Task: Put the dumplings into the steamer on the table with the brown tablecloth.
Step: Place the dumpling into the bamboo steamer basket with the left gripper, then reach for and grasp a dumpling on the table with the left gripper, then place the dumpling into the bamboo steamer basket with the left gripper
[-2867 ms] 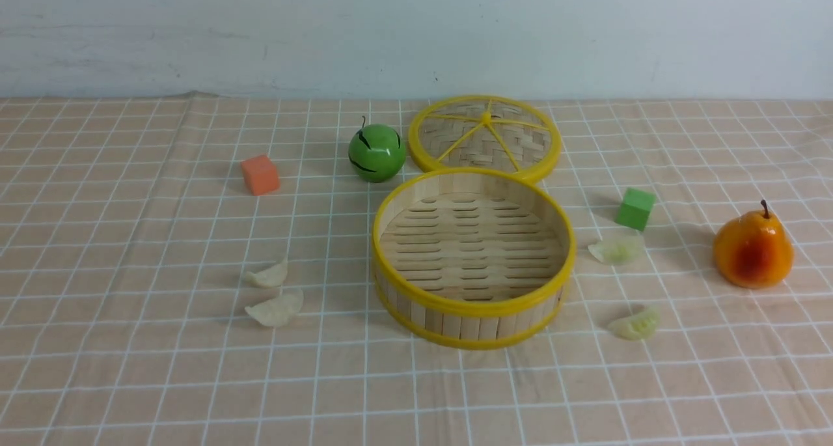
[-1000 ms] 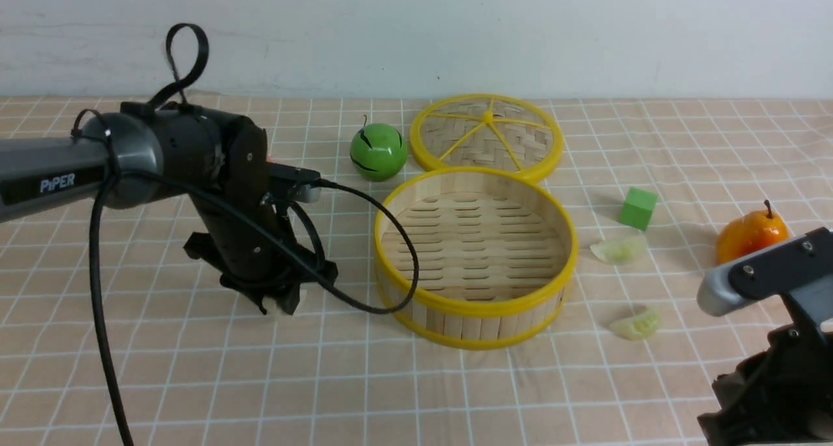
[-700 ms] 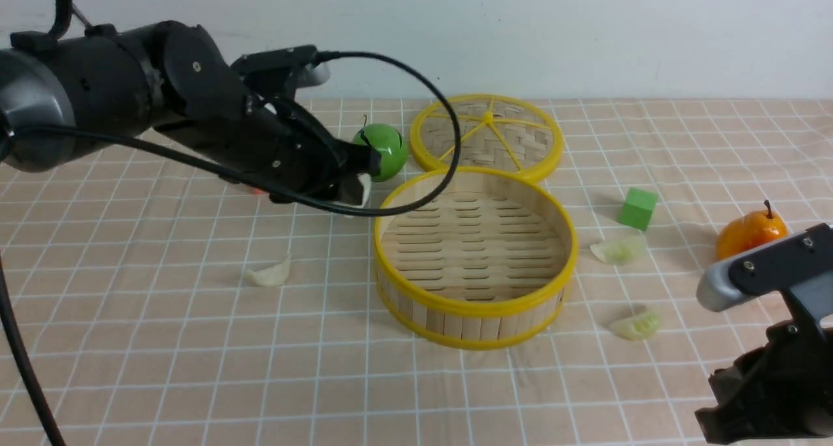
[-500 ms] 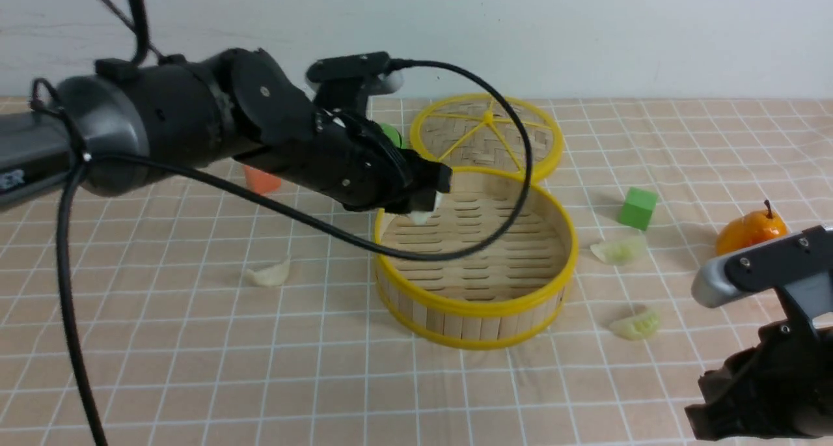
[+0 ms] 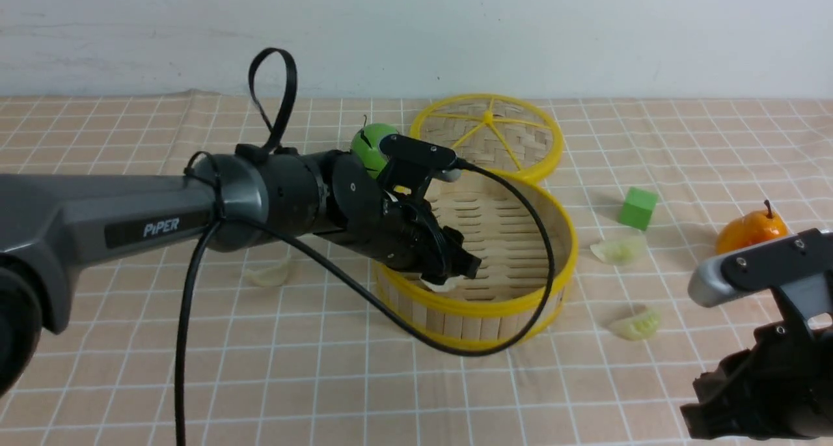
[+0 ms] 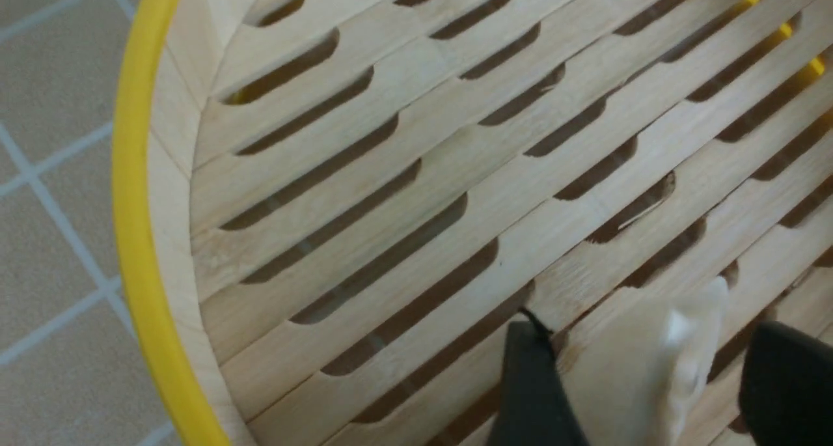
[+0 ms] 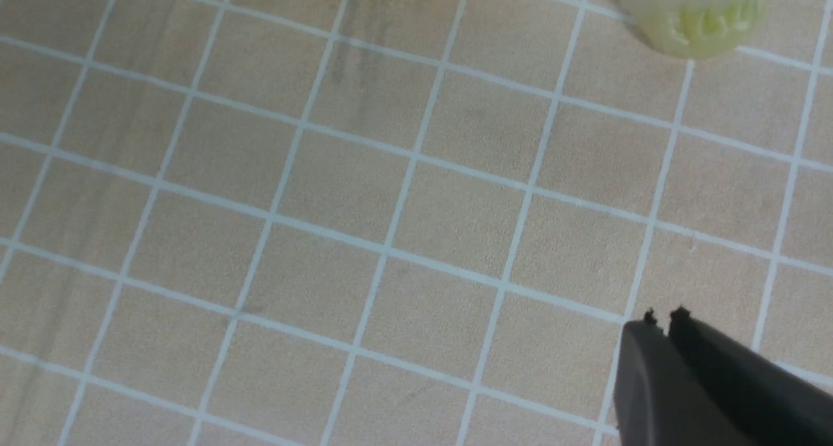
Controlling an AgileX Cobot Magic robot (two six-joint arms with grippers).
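1. The left arm (image 5: 117, 221) is made up of a grey tube marked with white "PiPER" lettering (image 5: 161, 228) and a black rounded wrist (image 5: 364, 218).
2. A black cable (image 5: 185, 342) is attached to it, and a black strap loop (image 5: 272, 143) is fixed on top.
3. The right arm (image 5: 774, 381) is built of black parts, topped by a silver-grey bracket (image 5: 708, 287) and a dark plate held by two screws (image 5: 740, 262).
4. The right pincer (image 7: 660, 316) is formed of dark, flat fingers with small notched tips.

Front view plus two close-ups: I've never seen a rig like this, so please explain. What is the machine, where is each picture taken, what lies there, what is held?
It is a robot with two arms. The wide picture looks forward from between them; each close-up comes from a camera on one wrist. On the checked cloth stand a bamboo steamer, its lid, a green cube, a pear and three loose dumplings. The left hand, open inside the steamer, has an off-white dumpling between its fingers. The right hand is shut, empty.
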